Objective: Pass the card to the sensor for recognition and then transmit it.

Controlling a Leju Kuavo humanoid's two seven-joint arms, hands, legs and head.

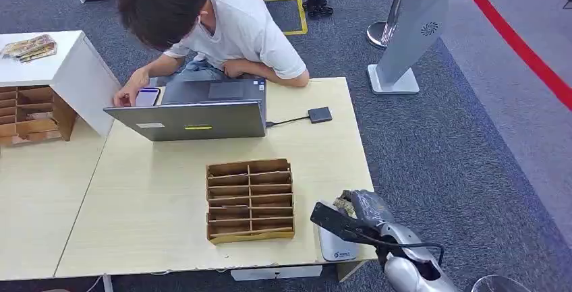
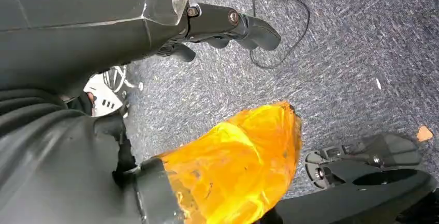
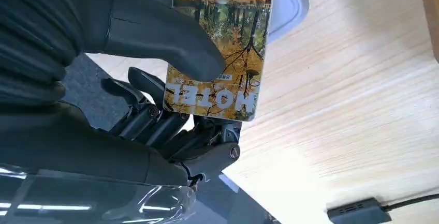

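Holding the card (image 3: 220, 48) pinched under our right hand's (image 3: 171, 105) thumb, face outward, we keep it flat above the grey sensor (image 1: 335, 246) at the table's (image 1: 148, 197) near edge, presumably so it reads. Our left hand (image 2: 228, 25) hangs with nothing in it, fingers apart.

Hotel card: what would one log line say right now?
right hand: holds hotel card | card: over white sensor at table edge | left hand: hanging, empty
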